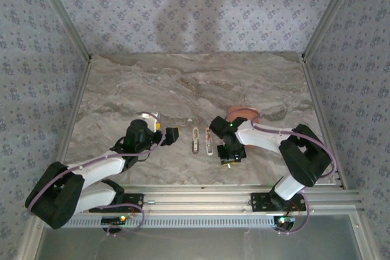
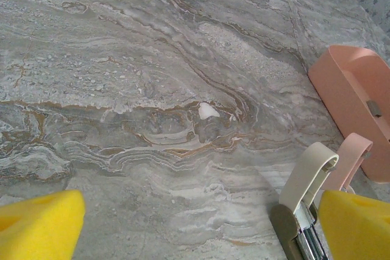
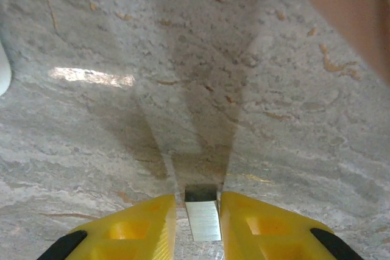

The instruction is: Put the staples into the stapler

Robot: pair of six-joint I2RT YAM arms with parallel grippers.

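Yellow fingers (image 3: 149, 223) of my right tool (image 3: 198, 199) are closing around the staples (image 3: 203, 220), one short grey strip. Just left of it on the table (image 1: 152, 83) lies the stapler (image 1: 195, 140), long axis pointing away from me. Beside it my left tool (image 2: 200, 202) stands wide, empty.

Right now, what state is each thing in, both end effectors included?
Left end effector: wide open, empty, over the table.
Right end effector: closing on a staple strip.
Staple strip: between the right fingers, not yet pinched.
Stapler: opened out, lying on the table.
Tray: upright on the table, with one small grey staple piece inside.
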